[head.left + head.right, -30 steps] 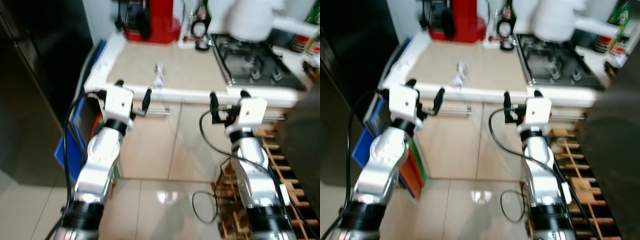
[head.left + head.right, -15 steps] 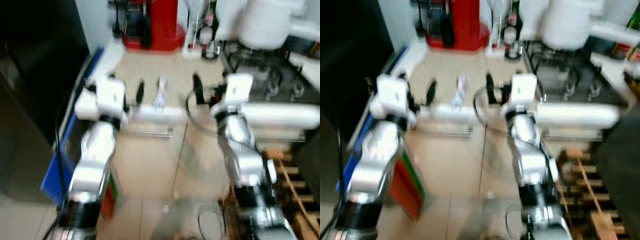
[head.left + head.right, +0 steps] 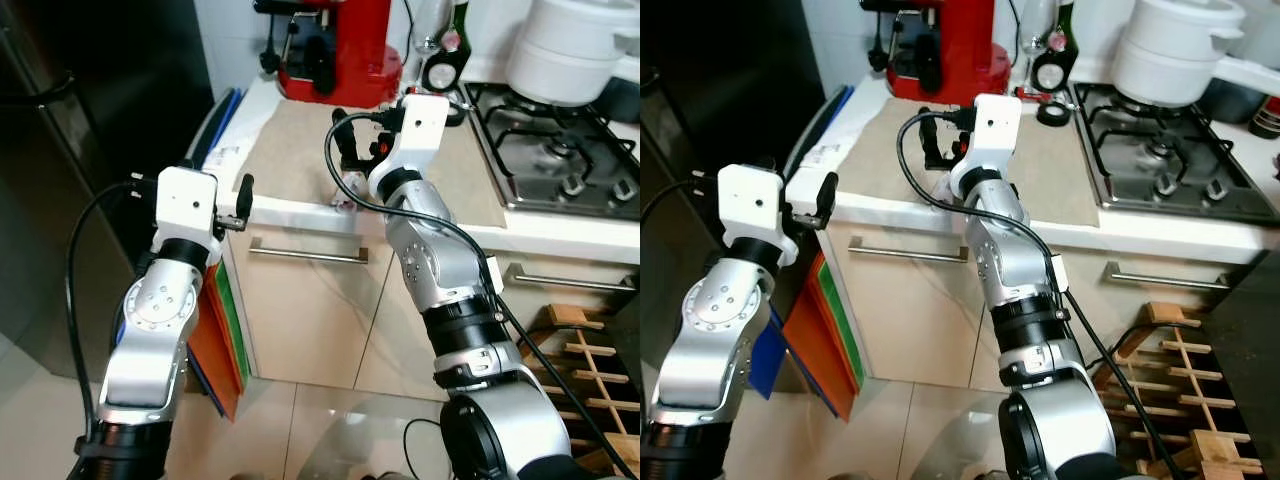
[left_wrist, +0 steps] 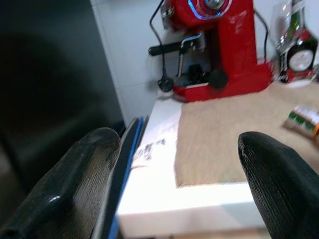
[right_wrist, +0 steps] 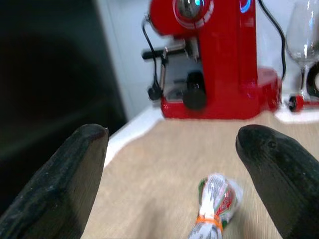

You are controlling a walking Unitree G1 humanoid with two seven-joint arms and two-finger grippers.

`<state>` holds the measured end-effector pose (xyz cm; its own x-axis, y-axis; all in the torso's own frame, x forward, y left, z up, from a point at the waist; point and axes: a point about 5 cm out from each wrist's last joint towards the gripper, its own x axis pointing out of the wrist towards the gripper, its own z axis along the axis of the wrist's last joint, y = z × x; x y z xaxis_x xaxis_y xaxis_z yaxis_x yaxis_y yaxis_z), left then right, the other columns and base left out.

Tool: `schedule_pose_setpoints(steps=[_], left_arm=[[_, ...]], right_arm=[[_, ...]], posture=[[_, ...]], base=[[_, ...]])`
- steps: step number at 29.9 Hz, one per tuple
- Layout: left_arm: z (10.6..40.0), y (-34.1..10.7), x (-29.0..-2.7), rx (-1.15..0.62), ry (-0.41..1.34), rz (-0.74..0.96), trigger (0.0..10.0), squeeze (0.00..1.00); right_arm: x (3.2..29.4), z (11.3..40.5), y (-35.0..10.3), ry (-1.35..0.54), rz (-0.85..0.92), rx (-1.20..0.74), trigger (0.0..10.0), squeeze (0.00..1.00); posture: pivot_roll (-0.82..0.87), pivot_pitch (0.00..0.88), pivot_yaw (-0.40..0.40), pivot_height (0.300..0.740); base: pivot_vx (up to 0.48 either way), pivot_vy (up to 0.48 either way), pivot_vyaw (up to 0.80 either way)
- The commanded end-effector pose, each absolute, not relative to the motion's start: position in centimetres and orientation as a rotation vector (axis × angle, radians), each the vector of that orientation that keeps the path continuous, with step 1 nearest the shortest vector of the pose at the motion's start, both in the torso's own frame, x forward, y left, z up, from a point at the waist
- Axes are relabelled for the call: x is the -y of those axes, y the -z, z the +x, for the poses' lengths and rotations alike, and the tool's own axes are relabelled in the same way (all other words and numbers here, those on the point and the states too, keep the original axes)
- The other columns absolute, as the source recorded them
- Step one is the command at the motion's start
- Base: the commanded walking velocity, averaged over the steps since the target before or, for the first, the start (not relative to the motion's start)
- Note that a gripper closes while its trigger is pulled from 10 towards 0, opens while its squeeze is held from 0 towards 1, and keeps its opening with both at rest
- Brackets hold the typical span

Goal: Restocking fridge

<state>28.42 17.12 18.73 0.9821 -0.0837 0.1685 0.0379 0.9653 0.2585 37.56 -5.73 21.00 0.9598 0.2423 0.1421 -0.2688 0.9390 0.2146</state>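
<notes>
A small white packet (image 5: 212,206) with green and red print and an orange band lies on the beige counter mat (image 3: 290,150). My right gripper (image 5: 172,132) hangs open just above and short of the packet (image 3: 348,187), and nothing is between its fingers. My left gripper (image 4: 177,137) is open and empty, level with the counter's front left corner and pointing along the worktop. The tall black fridge (image 3: 60,150) stands at the left with its door closed.
At the back of the counter stand a red coffee machine (image 3: 340,50), a wine glass and a dark bottle. To the right is a gas hob (image 3: 560,150) with a white pot (image 3: 580,50). Orange, green and blue boards (image 3: 215,330) lean beside the cabinet. A wooden rack (image 3: 590,330) is low on the right.
The camera has swung and come closer. My right gripper has moved forward over the counter to above the packet. My left gripper stays near the counter's left corner.
</notes>
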Motion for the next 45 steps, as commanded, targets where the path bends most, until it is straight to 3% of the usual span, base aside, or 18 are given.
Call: schedule_pose_setpoints(steps=[1, 11, 25, 33, 42, 43, 44, 45], left_arm=[[28.1, -19.2, -17.9, 0.17, 0.043, 0.266, 10.0, 0.0], [27.7, -19.6, -18.8, 0.144, 0.012, 0.274, 10.0, 0.0], [27.9, -19.6, -18.7, 0.125, 0.0, 0.256, 10.0, 0.0], [28.2, -19.7, -19.0, 0.115, -0.005, 0.256, 10.0, 0.0], [28.4, -20.0, -19.0, 0.118, -0.006, 0.258, 10.0, 0.0], [28.5, -20.0, -19.0, 0.118, -0.01, 0.253, 10.0, 0.0], [28.5, -20.0, -18.9, 0.118, -0.011, 0.251, 10.0, 0.0], [28.5, -19.9, -18.9, 0.118, -0.012, 0.248, 10.0, 0.0]], right_arm=[[5.7, 38.1, -21.3, -0.223, 0.212, 0.086, 10.0, 0.0], [4.4, 38.9, -20.3, -0.189, 0.204, -0.045, 10.0, 0.0], [5.0, 39.0, -19.2, -0.059, 0.111, -0.113, 10.0, 0.0], [4.1, 38.9, -18.0, -0.072, 0.3, -0.294, 10.0, 0.0], [5.3, 39.7, -18.0, -0.044, 0.291, -0.387, 10.0, 0.0], [5.3, 39.6, -17.5, -0.047, 0.305, -0.423, 4.3, 0.0], [5.3, 39.6, -17.3, -0.046, 0.308, -0.43, 4.3, 0.0], [5.3, 39.6, -17.2, -0.048, 0.312, -0.433, 0.0, 0.0]], posture=[[0.19, 0.049, -0.008, 0.74], [0.2, 0.061, -0.008, 0.74], [0.19, 0.05, -0.033, 0.74], [0.19, 0.049, -0.013, 0.74], [0.18, 0.038, -0.022, 0.74], [0.18, 0.035, -0.028, 0.74], [0.18, 0.035, -0.028, 0.74], [0.18, 0.033, -0.031, 0.74]], base=[[0.0, 0.0, 0.0], [0.0, 0.0, 0.0], [0.0, 0.0, 0.0], [0.0, 0.0, 0.0], [0.0, 0.0, 0.0], [0.0, 0.0, 0.0], [0.0, 0.0, 0.0], [0.0, 0.0, 0.0]])
